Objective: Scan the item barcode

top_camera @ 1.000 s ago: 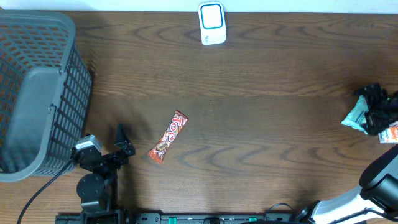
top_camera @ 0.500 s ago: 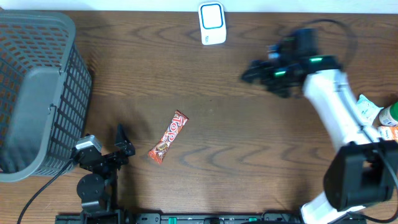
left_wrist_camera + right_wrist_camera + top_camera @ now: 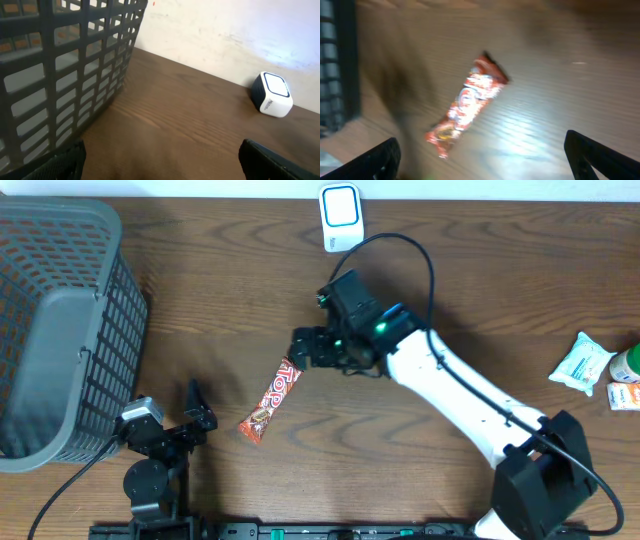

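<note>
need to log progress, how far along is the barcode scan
Done: nothing yet; the candy bar lies flat on the table, ungrasped. In hand: the right end effector hovers open near the bar's upper end, apparently lining up a pick. Remaining: grasp, lift, and present it to the scanner at the table's far edge.

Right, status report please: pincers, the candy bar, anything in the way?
Right pincer open, hovering by candy bar. Left pincer open beside basket. Candy bar flat on table, ungripped. Nothing blocking it.
</note>
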`<state>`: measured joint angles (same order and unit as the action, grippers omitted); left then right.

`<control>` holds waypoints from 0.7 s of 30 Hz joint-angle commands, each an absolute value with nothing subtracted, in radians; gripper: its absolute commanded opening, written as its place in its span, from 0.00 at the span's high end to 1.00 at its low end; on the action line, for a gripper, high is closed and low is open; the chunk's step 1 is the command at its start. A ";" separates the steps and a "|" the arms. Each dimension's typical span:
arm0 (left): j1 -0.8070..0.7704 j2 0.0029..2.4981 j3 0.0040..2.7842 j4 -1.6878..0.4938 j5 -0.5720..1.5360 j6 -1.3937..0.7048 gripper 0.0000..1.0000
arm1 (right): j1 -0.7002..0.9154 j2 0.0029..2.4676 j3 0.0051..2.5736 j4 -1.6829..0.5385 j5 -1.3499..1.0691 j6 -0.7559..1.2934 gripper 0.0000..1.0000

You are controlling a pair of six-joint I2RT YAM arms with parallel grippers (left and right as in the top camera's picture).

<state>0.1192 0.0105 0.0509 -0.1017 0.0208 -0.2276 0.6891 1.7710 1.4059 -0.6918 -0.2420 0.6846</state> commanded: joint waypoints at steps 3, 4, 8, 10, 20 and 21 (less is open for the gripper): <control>0.114 0.004 0.034 -0.134 0.012 -0.210 0.02 | 0.786 1.845 1.396 -0.576 -0.219 0.952 0.08; 0.114 0.004 0.034 -0.134 0.012 -0.210 0.02 | 0.799 1.861 1.396 -0.563 -0.219 0.985 0.08; 0.114 0.004 0.034 -0.134 0.012 -0.210 0.02 | 0.849 1.946 1.396 -0.500 -0.248 1.064 0.12; 0.114 0.004 0.034 -0.134 0.012 -0.210 0.02 | 0.861 1.981 1.396 -0.462 -0.282 1.071 0.15; 0.114 0.004 0.034 -0.134 0.012 -0.210 0.02 | 0.858 2.036 1.397 -0.451 -0.312 1.185 0.26; 0.114 0.004 0.034 -0.134 0.012 -0.210 0.02 | 0.858 2.038 1.397 -0.461 -0.312 1.205 0.26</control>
